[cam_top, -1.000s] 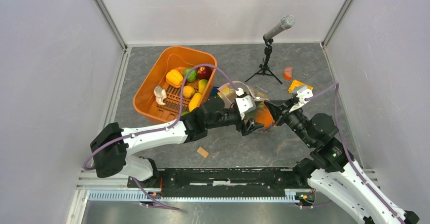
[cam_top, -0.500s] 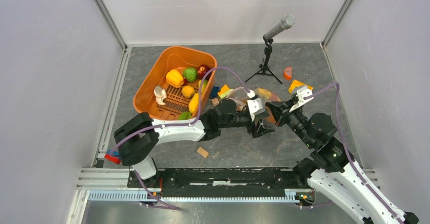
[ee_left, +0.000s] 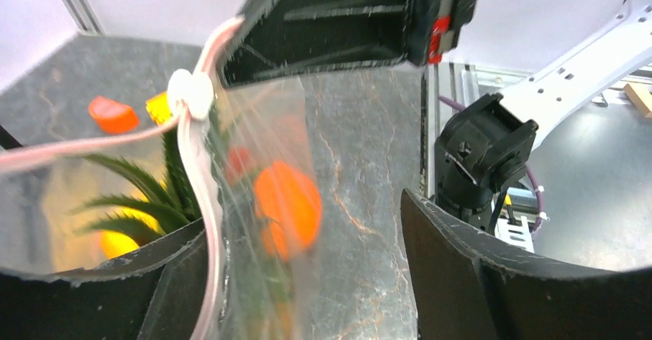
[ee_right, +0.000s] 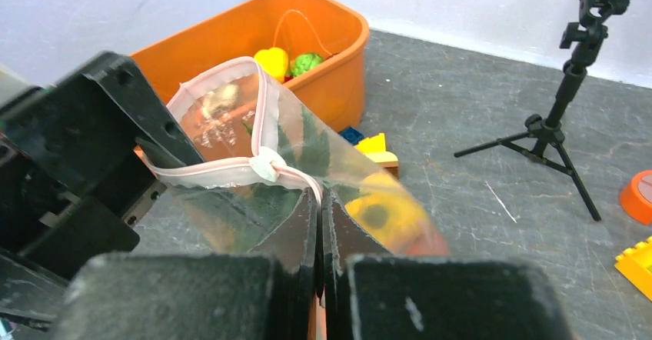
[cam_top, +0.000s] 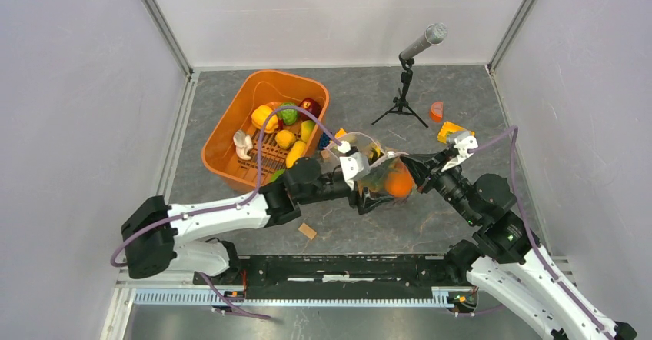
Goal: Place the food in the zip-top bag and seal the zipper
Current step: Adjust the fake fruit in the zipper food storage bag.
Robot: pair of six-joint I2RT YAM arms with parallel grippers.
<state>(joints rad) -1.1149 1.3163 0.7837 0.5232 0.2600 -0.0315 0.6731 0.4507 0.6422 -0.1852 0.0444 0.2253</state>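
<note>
- Top external view: the left tool (cam_top: 373, 195) and the right tool (cam_top: 415, 173) meet in the middle of the grey tabletop (cam_top: 461, 86). The zip-top bag (cam_top: 379, 169) is between them, just beside the orange tub (cam_top: 229, 131). A round orange food (cam_top: 398, 184) sits inside the bag. More food (cam_top: 286, 137) lies in the tub. A microphone (cam_top: 422, 43) stands on its stand near the back wall.
- Left wrist view: the left tool (ee_left: 300, 278) is let go, with its fingers (ee_left: 477, 278) wide apart. The bag (ee_left: 257, 125) hangs between them, closer to one finger. The pink zipper (ee_left: 203, 194) runs along its edge, with a white slider (ee_left: 191, 94) on it. Inside I see the orange food (ee_left: 288, 201) and green pineapple leaves (ee_left: 138, 200).
- Right wrist view: the right tool (ee_right: 321, 201) is squeezed tight on the bag's (ee_right: 231, 101) edge, just beside the slider (ee_right: 267, 165). Past the slider, the zipper (ee_right: 261, 98) makes an open loop. The tub (ee_right: 334, 63) is behind the bag.
</note>
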